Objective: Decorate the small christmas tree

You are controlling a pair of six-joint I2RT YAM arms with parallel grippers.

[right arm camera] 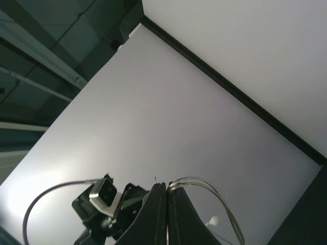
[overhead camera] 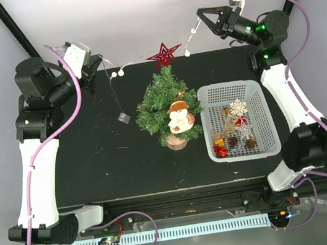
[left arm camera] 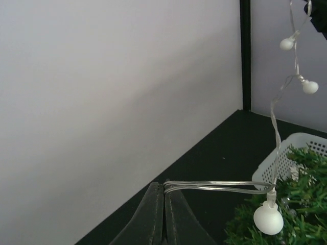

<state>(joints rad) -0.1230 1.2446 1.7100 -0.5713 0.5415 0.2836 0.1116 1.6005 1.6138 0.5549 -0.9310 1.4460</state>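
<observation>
The small christmas tree stands mid-table on a wooden stump, with a red star on top and a snowman ornament on its front. A string of lights with white bulbs spans the air behind the star, from my left gripper to my right gripper. In the left wrist view the gripper is shut on the clear wire, with a bulb hanging over the tree. The right gripper is shut on the looped wire.
A white basket right of the tree holds several ornaments: a snowflake, stars and pinecones. A small clear box on the string's tail hangs left of the tree. Black frame posts rise at both back corners.
</observation>
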